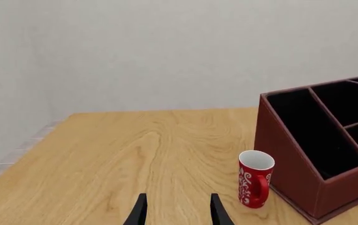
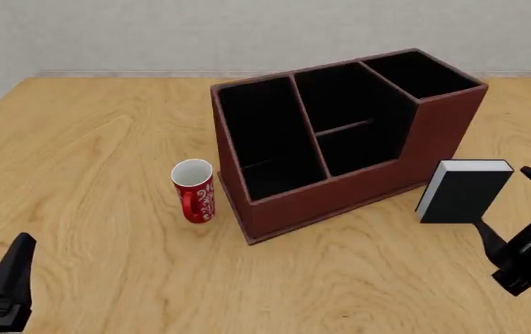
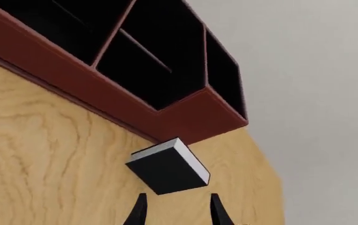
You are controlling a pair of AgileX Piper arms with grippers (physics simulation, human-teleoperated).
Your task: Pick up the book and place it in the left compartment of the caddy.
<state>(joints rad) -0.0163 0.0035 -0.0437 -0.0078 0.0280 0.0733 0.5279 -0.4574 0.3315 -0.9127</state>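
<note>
We see the book (image 2: 460, 192) standing upright on the counter (image 2: 89, 153), just beside the caddy (image 2: 339, 191) at its tall-slot end, white page edges turned up. It is close to the caddy's front corner, but we cannot tell whether the two touch. In the right wrist view the book (image 3: 166, 168) sits just ahead of the fingertips, tilted in that picture, with the caddy (image 3: 185, 117) behind it.

Our right hand (image 2: 511, 212) is low over the counter on the side of the book away from the caddy. Its jaws are spread wide, one dark finger near the book's upper outer corner and the other just below the book's lower edge; neither clearly touches it. It holds nothing.

The left compartment (image 2: 260, 136) is the long black-lined slot at the caddy's opposite end, and it lies well apart from the book. A red mug (image 2: 193, 190) stands upright on the counter just beside that end of the caddy.

Our left hand (image 1: 177, 212) is well away from the caddy, past the mug, with its fingers parted and nothing between them.
</note>
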